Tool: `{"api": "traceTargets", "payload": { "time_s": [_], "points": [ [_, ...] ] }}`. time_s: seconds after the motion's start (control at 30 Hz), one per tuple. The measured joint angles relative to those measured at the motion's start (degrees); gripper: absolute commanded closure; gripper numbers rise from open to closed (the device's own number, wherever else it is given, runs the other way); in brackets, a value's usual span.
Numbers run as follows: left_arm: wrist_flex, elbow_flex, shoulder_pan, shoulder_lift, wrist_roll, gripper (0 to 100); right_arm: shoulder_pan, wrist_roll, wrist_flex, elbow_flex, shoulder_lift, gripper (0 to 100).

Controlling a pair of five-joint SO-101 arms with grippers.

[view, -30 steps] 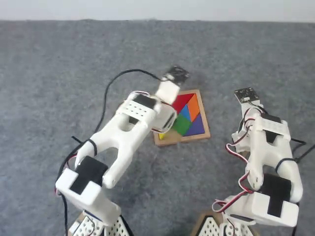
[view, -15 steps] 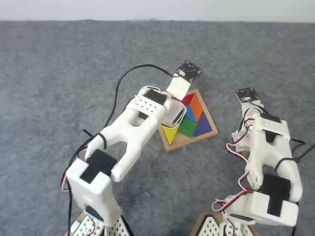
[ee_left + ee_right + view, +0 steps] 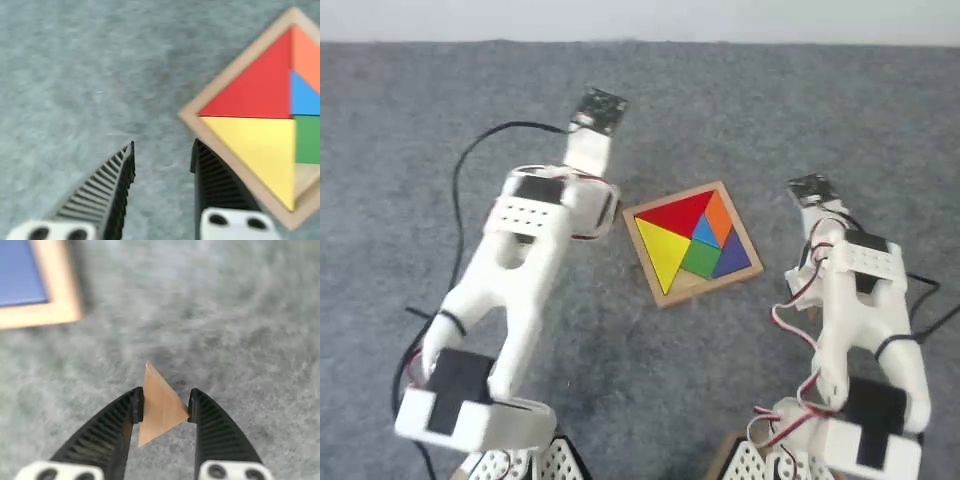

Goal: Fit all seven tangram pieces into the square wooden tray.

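Triangle of plain wood (image 3: pixel 159 416) sits pinched between the fingers of my right gripper (image 3: pixel 165 402), low over the grey carpet (image 3: pixel 470 100) on the near right of the scene. The jaws close on one of its edges and the corner opposite, and one tip points away from the wrist.

To the left of that claw and a little farther off lies the square wooden tray (image 3: pixel 235 62), turned so its corners point like a diamond; the held triangle is well apart from it. I count six coloured pieces lying flat inside: a yellow triangle (image 3: pixel 663 253) on the near left, a red triangle (image 3: pixel 675 212) beyond it, a green piece (image 3: pixel 700 259), a small blue one (image 3: pixel 703 232), an orange one (image 3: pixel 720 215) and a purple one (image 3: pixel 731 258).

Farther left, my left gripper (image 3: pixel 163 147) hangs with its jaws apart and nothing between them, over bare carpet just beside the tray's left corner. Whether its nearer finger touches the rim I cannot tell.
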Motion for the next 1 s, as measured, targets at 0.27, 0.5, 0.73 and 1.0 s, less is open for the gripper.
{"api": "traceTargets", "payload": {
  "time_s": [0.27, 0.5, 0.73, 1.0],
  "points": [
    [1.8, 7.3, -8.1, -3.3, -4.7, 82, -6.5, 14.8, 7.0, 0.0, -9.3, 88.7],
    [-4.5, 22.3, -12.0, -10.3, -11.5, 82, -18.6, 23.6, 13.7, -2.3, -14.7, 88.7],
    [-10.4, 32.8, -16.4, -17.8, -14.2, 82, -36.5, 30.2, 14.4, -5.5, -14.7, 88.7],
    [-13.2, 33.6, -19.8, -17.9, -15.6, 82, -44.5, 38.0, 12.1, -8.4, -10.5, 88.6]
  ]
}}
